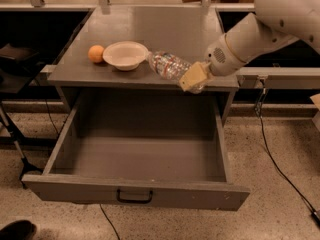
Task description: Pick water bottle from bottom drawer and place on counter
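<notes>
Over the grey counter [165, 29], its front edge above the open bottom drawer [135, 196], the gripper [192, 77] grips the water bottle [167, 65] sideways near a white bowl [125, 54]; it should settle the bottle flat, short of the bowl, before letting go.

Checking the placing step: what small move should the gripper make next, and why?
Probably ease the bottle back and down onto the counter: the gripper holds it sideways at the counter's front edge, close beside the bowl, so releasing here might let it roll off.
</notes>
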`<action>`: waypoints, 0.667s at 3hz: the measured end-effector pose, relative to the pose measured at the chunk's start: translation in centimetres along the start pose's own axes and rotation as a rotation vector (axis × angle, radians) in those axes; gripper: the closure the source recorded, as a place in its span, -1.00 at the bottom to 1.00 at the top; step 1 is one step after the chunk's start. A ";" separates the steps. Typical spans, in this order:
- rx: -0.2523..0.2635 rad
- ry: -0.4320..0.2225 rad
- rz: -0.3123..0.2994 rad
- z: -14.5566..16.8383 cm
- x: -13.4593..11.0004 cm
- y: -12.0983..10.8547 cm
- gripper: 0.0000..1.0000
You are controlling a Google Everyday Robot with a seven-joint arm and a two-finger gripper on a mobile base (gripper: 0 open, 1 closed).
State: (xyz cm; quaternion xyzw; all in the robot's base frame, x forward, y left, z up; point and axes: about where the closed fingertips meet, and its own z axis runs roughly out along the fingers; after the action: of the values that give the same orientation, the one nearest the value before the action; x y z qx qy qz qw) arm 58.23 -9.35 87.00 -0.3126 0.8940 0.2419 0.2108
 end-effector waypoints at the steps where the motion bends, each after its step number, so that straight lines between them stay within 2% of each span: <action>1: 0.051 0.001 0.057 1.2 -2.5 -1.3 1.00; 2: 0.138 0.028 0.106 1.7 -4.5 -4.5 1.00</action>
State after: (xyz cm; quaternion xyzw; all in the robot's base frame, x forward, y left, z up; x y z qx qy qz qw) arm 64.84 -9.42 86.71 -0.2531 0.9266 0.1863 0.2064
